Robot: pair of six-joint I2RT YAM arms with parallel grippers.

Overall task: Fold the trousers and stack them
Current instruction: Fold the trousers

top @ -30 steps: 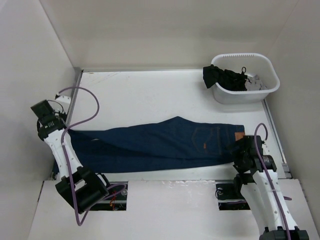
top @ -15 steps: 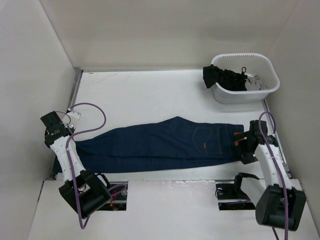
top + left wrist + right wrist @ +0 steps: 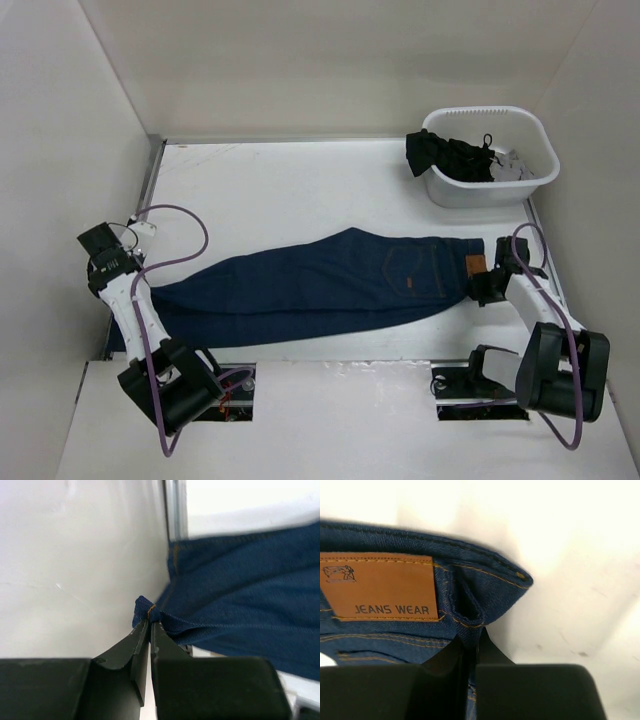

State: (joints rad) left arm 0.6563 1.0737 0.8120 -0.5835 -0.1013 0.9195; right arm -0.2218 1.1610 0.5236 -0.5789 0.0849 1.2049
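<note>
Right claw [image 3: 470, 642] has shut onto the trousers [image 3: 320, 285] at the waistband; left claw [image 3: 150, 625] pinches the hem.

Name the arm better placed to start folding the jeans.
Probably left: left fingers pinch the dark navy denim jeans' hem, free to swing toward the waistband that the right fingers anchor.

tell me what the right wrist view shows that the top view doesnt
Only the right wrist view: the words JEANS WEAR readable on the tan patch, and the right gripper shut on a fold of the waistband. Only the top view: the full length of the jeans across the table, the left arm at the leg ends, and the white basket of black clothes. Both: the jeans, the patch, and the right gripper at the waist.
</note>
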